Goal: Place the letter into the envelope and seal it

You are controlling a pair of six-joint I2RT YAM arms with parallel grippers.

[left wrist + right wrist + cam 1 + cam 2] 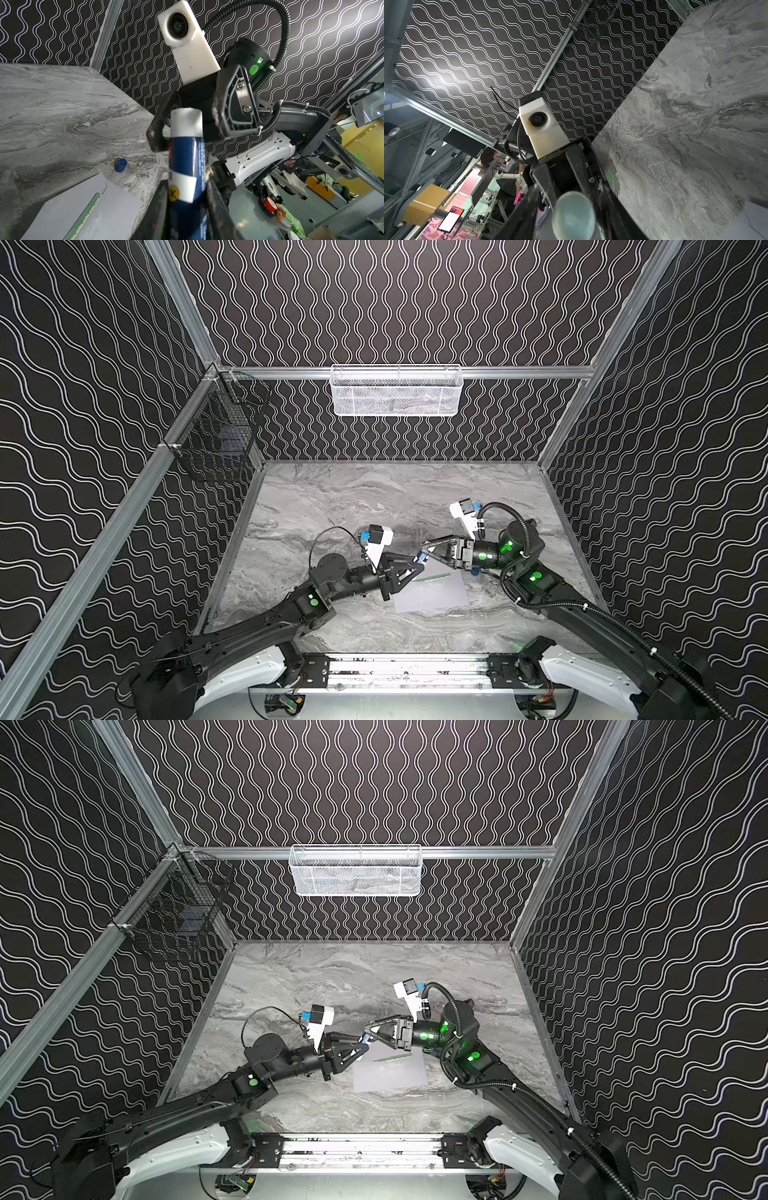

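The pale envelope [432, 593] [390, 1073] [62, 207] lies flat on the marble table, between the two arms. A green-bordered edge of the letter [434, 577] [397, 1058] [87, 216] shows at its mouth; the rest is hidden inside. My left gripper [417, 565] [187, 187] is shut on a blue glue stick [420, 559] [185, 158], held above the envelope's far edge with its white tip bare. My right gripper [424, 549] [187, 135] [569, 193] faces it. Its jaws stand on either side of the stick's tip [574, 216], with gaps showing.
The glue stick's blue cap [120, 165] stands on the table just beyond the envelope, under the right arm. A white mesh basket [397, 391] hangs on the back wall. A black wire basket [220, 435] hangs at the back left corner.
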